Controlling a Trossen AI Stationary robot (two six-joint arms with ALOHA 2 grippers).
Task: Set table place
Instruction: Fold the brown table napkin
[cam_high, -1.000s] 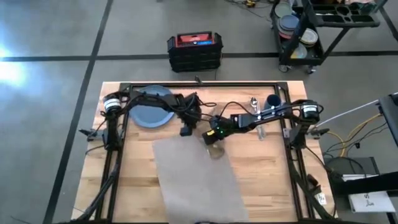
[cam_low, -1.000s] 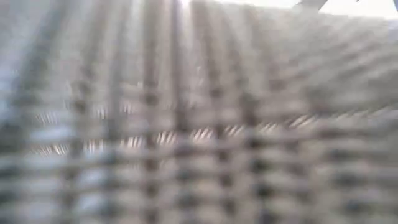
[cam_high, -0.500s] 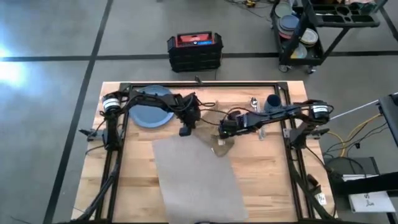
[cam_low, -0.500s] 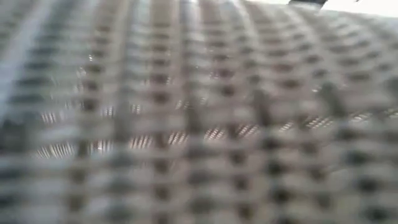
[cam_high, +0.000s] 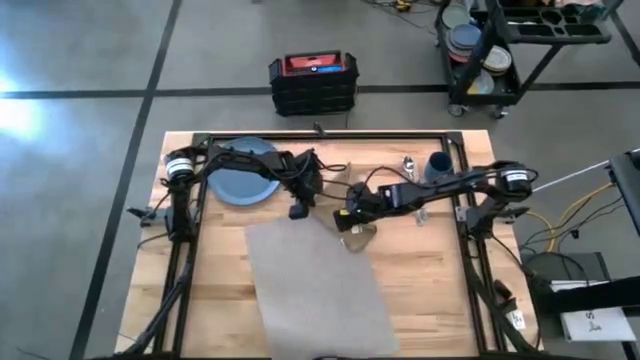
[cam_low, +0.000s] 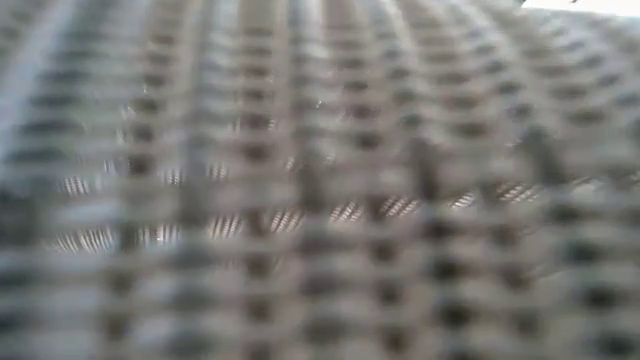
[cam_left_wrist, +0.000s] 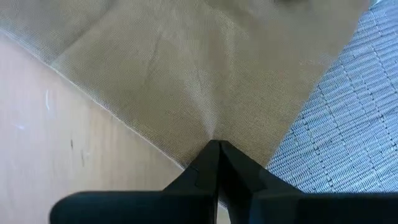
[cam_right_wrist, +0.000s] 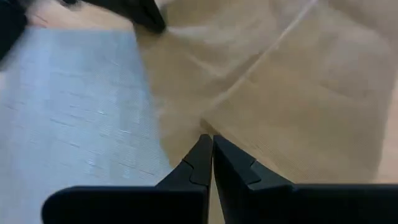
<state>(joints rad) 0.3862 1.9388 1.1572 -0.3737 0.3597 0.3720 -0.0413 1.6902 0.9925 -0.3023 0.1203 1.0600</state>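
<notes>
The tan napkin (cam_high: 347, 212) is spread between my two grippers over the far end of the grey placemat (cam_high: 318, 290). My left gripper (cam_high: 300, 208) is shut on one end of the napkin, and my right gripper (cam_high: 352, 226) is shut on the other. The blue plate (cam_high: 243, 180) lies at the far left, partly under my left arm. The dark-blue cup (cam_high: 438, 161) and a spoon (cam_high: 408, 163) sit at the far right, with more cutlery (cam_high: 421, 211) beside my right arm. The low view shows only the blurred placemat weave (cam_low: 320, 200). My left gripper pinches a corner of the napkin (cam_left_wrist: 213, 132) between its two fingertips, where two cloth edges run together. Creases fan out from the fingertips across the cloth. One layer or several, I cannot tell. My right gripper pinches the napkin at an edge (cam_right_wrist: 206, 127) beside a fold line, next to the placemat (cam_right_wrist: 74, 124). The cloth spreads away from the fingertips toward my left gripper (cam_right_wrist: 144, 15).
The table's black frame (cam_high: 325, 137) runs along the far side and both sides. Cables (cam_high: 340, 168) lie behind the napkin. On the floor beyond stand a black and red case (cam_high: 313, 82) and a black cart (cam_high: 520, 45) with stacked dishes.
The napkin was a small bunch at the placemat's far end; it is now spread out wider between the two grippers. My right gripper has turned at the wrist and drawn slightly toward the table's right edge, staying shut on the cloth.
</notes>
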